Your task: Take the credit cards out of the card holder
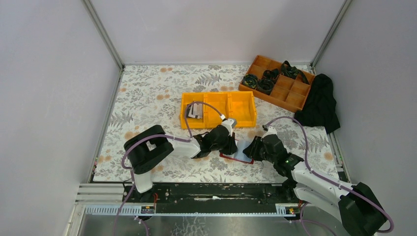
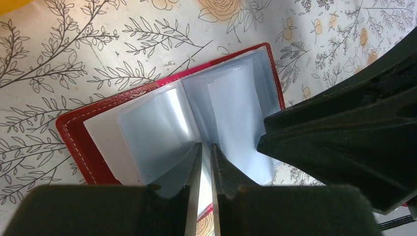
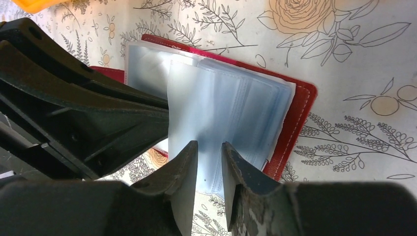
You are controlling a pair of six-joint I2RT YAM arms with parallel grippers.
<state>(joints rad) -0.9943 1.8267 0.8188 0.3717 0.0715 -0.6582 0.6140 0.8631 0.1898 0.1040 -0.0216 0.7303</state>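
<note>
Red holder (image 1: 237, 157): lies open on the surface (image 1: 157, 88), between the two grippers and just in front of the yellow bin (image 1: 216, 126); the blue-grey inside faces up.
Clear sleeves (image 2: 157, 123): plastic pages fan up from the spine, and several stand lifted off the cover.
Left gripper (image 2: 206, 150): fingers nearly together, pinching a lifted sleeve near the spine.
Right gripper (image 3: 210, 150): fingers a narrow gap apart, astride the edge of a sleeve; whether it clamps the sleeve cannot be told.
Removed cards (image 1: 194, 111): grey and black flat pieces lie in the left compartment of the bin, apart from the holder.
Done, as judged: holder opened; some cards appear already out and binned.
Left, as judged: the visible sleeves look translucent, and whether any card is inside cannot be told; each page needs checking.
Step in hand, as judged: one gripper parts the pages while the other works a sleeve.
Risk, as judged: a thin sleeve may slip or crease, or the holder may lift off the surface.
</note>
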